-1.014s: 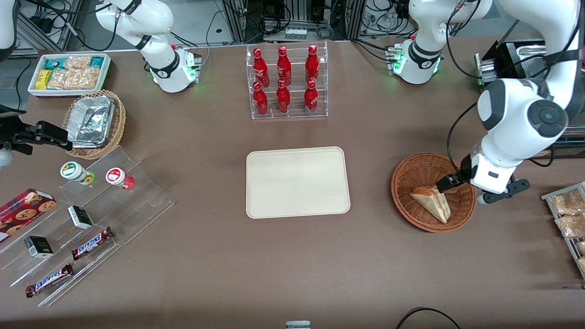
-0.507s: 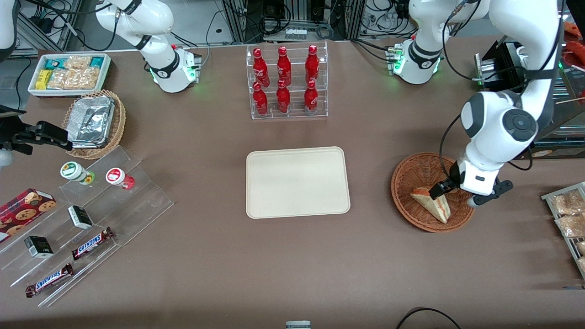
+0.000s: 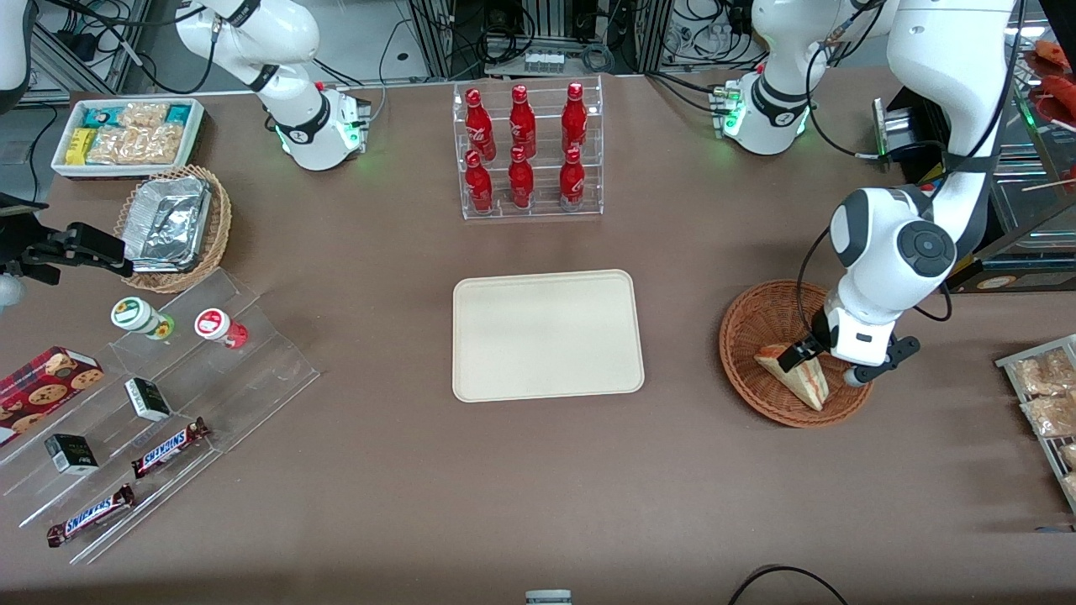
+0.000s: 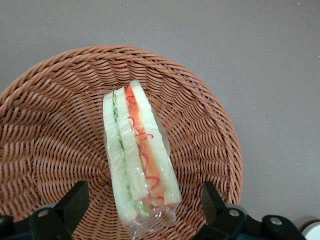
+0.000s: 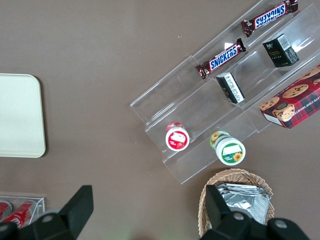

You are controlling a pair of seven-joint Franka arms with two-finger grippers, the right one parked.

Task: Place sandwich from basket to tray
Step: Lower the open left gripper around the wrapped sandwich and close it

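Gripper [image 4: 142,200] is descending toward the basket [image 3: 748,323], fingers spread above the sandwich [image 4: 137,157]; closure precedes transfer to the tray [image 3: 546,336].

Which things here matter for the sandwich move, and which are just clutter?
Job: sandwich in the basket; open gripper above it; tray.

Lying about: cola bottles, Snickers bars, cookie box, foil trays, snack bin.
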